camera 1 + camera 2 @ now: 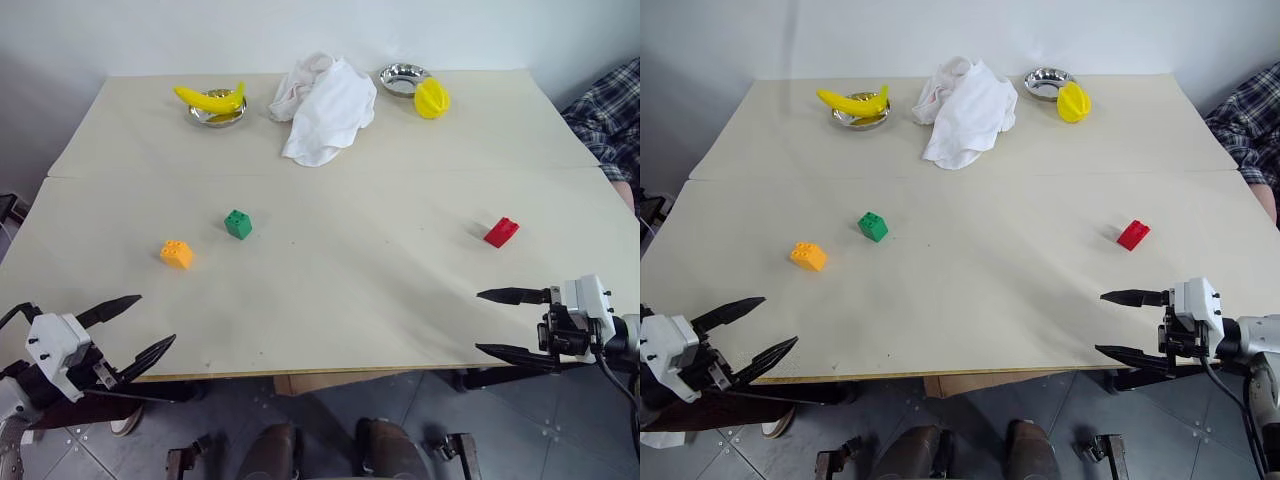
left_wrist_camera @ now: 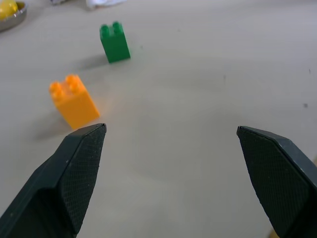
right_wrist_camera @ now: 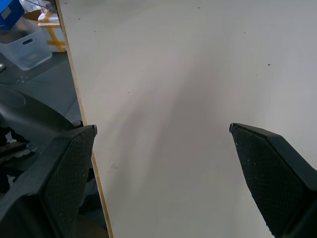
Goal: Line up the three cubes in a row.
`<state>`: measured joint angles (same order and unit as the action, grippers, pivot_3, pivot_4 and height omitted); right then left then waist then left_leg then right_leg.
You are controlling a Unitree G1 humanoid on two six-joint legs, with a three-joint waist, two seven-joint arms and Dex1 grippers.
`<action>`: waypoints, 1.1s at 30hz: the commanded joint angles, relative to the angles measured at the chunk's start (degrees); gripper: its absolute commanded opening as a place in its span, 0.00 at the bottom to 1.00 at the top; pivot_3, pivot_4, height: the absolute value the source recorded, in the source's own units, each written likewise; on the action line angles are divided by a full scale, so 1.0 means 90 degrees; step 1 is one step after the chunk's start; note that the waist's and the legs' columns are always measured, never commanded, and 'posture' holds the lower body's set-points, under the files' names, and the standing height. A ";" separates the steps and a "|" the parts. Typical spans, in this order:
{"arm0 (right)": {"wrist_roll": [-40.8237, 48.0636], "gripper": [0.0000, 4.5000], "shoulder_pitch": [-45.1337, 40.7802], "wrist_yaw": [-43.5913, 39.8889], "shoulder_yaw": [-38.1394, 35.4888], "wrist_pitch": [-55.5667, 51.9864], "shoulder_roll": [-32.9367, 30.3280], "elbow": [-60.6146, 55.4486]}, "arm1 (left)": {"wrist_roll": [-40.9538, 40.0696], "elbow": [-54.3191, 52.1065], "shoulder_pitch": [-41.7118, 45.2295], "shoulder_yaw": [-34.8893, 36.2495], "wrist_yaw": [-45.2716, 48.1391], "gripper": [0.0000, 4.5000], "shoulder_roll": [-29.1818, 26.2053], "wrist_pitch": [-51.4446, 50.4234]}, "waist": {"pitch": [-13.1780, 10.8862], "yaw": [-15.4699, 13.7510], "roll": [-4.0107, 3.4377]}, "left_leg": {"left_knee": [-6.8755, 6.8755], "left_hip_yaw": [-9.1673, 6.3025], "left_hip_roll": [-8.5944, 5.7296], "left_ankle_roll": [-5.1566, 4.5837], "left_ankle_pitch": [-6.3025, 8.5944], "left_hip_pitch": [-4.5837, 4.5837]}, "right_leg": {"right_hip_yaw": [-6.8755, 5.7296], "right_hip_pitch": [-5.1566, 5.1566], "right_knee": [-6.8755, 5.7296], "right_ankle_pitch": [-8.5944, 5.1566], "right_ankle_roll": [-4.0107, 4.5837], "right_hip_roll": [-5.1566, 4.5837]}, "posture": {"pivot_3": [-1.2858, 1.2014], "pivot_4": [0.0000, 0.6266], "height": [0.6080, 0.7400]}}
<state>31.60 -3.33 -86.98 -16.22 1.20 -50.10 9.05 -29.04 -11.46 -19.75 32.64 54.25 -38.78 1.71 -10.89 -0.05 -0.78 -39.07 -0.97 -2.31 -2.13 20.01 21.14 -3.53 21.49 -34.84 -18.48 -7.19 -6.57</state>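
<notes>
While the table (image 1: 330, 300) lies broad and pale in the left eye view, the three cubes sit scattered on its near half. The orange cube (image 1: 176, 254) is toward the robot's left, the green cube (image 1: 238, 224) just beyond it and a little to the right, near but not touching. The red cube (image 1: 501, 232) sits well apart on the robot's right. They form no row. At the far edge, a banana (image 1: 211, 99) rests on a small metal dish (image 1: 218, 116), a crumpled white cloth (image 1: 325, 107) lies in the middle, and a yellow ridged fruit (image 1: 431, 98) leans against a second metal dish (image 1: 401, 78). A plaid sleeve (image 1: 610, 115) shows at the right edge. The left gripper (image 1: 140, 329) hangs at the table's near left corner, fingers spread and empty. The right gripper (image 1: 509, 323) hangs at the near right edge, pointing left, also spread and empty.

The right eye view gives the same layout.

In the left wrist view, the two black fingers (image 2: 74, 173) stand wide apart with bare tabletop between them; the orange cube sits just past one fingertip, the green one farther off.

In the right wrist view, the fingers (image 3: 270, 168) are likewise spread over bare table, one hanging past the table's edge, with a clear plastic bin (image 3: 22, 42) on the floor beyond.
</notes>
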 commanded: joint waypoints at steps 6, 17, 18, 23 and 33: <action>0.0208 1.00 -0.0025 0.0635 -0.0597 -0.0260 -0.0028 -0.0022 | -0.0641 -0.0697 0.0043 -0.0232 0.0122 1.00 -0.0056 -0.0713 | 0.0000 -0.0017 0.0000 | 0.0000 0.0000 0.0000 0.0000 0.0000 0.0000 | -0.0001 0.0000 -0.0002 0.0000 0.0000 0.0000 | 0.52 0.24 1.00; -0.0030 1.00 0.0681 0.1642 -0.2304 -0.0055 -0.0288 0.1485 | -0.1081 -0.1427 0.1536 -0.1856 0.0565 1.00 -0.0289 -0.1803 | 0.0006 -0.0132 -0.0010 | -0.0004 0.0001 -0.0004 0.0000 -0.0001 -0.0001 | -0.0002 0.0000 -0.0014 0.0000 0.0000 0.0003 | 0.52 0.24 1.00; -0.0091 1.00 0.0747 0.1688 -0.2418 0.0056 -0.0332 0.1756 | -0.1096 -0.1360 0.1680 -0.1910 0.0560 1.00 -0.0276 -0.1854 | 0.0009 -0.0129 -0.0015 | -0.0004 0.0004 -0.0004 0.0000 -0.0002 -0.0001 | -0.0001 0.0000 -0.0014 0.0000 0.0000 0.0003 | 0.52 0.24 1.00; -0.0199 1.00 0.0549 0.1846 -0.2453 0.0210 -0.0404 0.2328 | -0.1142 -0.1280 0.1910 -0.1984 0.0598 1.00 -0.0284 -0.2061 | 0.0010 -0.0048 -0.0018 | -0.0005 0.0012 -0.0002 0.0001 -0.0003 -0.0005 | 0.0001 -0.0001 -0.0016 0.0000 0.0000 0.0005 | 0.52 0.24 1.00; -0.1436 1.00 -0.2216 0.2558 -0.0200 -0.1406 -0.0742 0.2630 | -0.0954 -0.1209 0.1962 -0.1964 0.0505 1.00 -0.0169 -0.1907 | 0.0015 0.0093 -0.0031 | -0.0012 0.0022 0.0002 0.0006 -0.0014 -0.0012 | 0.0005 0.0004 -0.0029 0.0000 0.0000 0.0004 | 0.52 0.24 1.00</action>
<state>20.32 -21.87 -63.94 -19.52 -10.31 -55.06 32.00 -37.60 -21.53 -2.26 14.55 59.21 -40.48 -16.03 -10.76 0.78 -1.06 -39.17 -0.77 -2.30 -2.07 19.88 21.06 -3.49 21.55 -35.10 -18.48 -7.18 -6.54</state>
